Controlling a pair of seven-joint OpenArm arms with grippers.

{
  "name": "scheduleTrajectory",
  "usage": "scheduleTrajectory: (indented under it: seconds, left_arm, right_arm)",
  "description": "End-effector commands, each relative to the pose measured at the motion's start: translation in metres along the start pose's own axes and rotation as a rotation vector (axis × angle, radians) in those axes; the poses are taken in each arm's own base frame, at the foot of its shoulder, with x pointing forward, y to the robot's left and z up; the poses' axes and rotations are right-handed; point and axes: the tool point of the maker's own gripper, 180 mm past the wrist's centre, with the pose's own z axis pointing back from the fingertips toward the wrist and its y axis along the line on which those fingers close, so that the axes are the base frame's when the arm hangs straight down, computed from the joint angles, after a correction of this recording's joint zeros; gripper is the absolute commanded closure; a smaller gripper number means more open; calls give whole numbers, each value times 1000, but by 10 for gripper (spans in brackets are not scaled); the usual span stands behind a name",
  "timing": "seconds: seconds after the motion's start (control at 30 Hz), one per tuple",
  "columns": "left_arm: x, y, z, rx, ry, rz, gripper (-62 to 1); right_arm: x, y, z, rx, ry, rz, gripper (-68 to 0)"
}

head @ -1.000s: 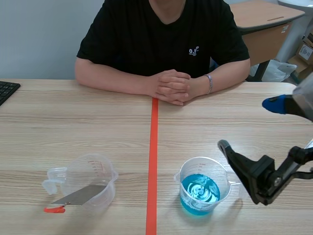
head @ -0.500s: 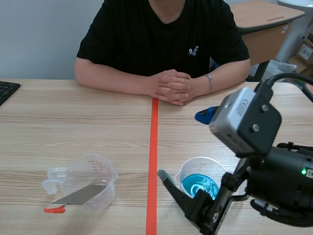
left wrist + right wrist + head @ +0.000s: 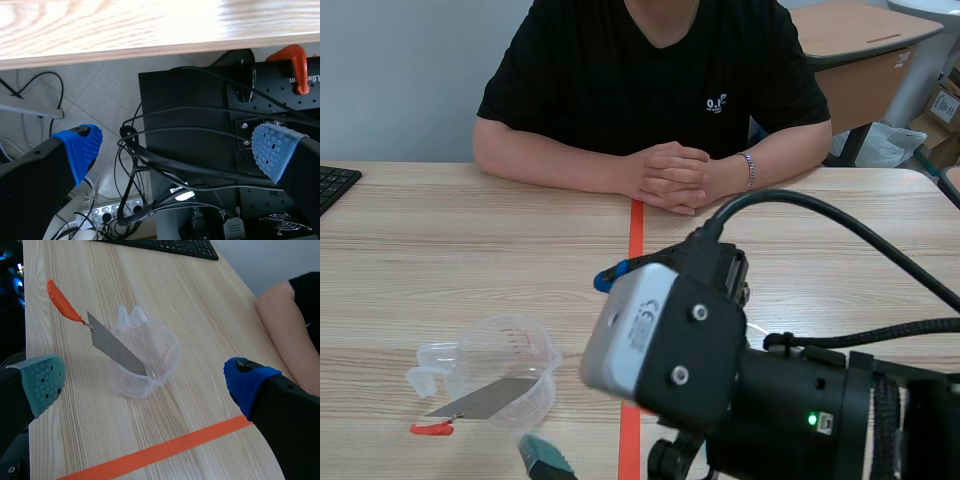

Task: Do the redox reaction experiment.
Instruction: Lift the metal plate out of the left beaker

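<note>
A clear plastic beaker (image 3: 507,374) stands left of the tape line, with a grey metal strip (image 3: 482,398) leaning in it; the strip's orange handle (image 3: 430,428) sticks out past the rim, above the table. My right arm (image 3: 720,380) reaches across the front, and its bulk hides whatever stands right of the line. The right gripper (image 3: 576,368) is open just right of the beaker. In the right wrist view the beaker (image 3: 150,355) and strip (image 3: 116,346) lie ahead of the open right gripper (image 3: 145,382), between its fingers. The left gripper (image 3: 175,150) is open below the table edge (image 3: 125,47), over cables.
A person sits across the table with clasped hands (image 3: 670,178) on the wood near the tape line. A black keyboard (image 3: 335,185) lies at the far left edge. Under the table, the left wrist view shows a black cabinet (image 3: 200,125) and an orange clamp (image 3: 294,62).
My right arm has swung from the right side leftward across the front, covering the beaker of blue liquid. Its open gripper now sits beside the clear beaker.
</note>
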Motion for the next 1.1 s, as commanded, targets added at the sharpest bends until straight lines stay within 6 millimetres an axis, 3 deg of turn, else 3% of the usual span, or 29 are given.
scheduleTrajectory:
  seconds: [0.0,0.3,0.67,0.87,1.07]
  left_arm:
    - [5,-3,1,-6,-17,-13,-623]
    - [4,-4,0,1,-11,-24,-623]
    - [4,-4,0,0,-11,-23,-623]
    - [4,-4,0,0,-10,-23,-623]
    - [3,-4,0,0,-7,-23,-623]
  right_arm:
    - [11,-4,-2,1,-37,32,-679]
    - [21,26,-26,84,-80,76,-679]
    - [19,41,-55,107,-100,76,-675]
    - [16,43,-64,99,-87,83,-522]
    - [16,45,-71,94,-88,84,-421]
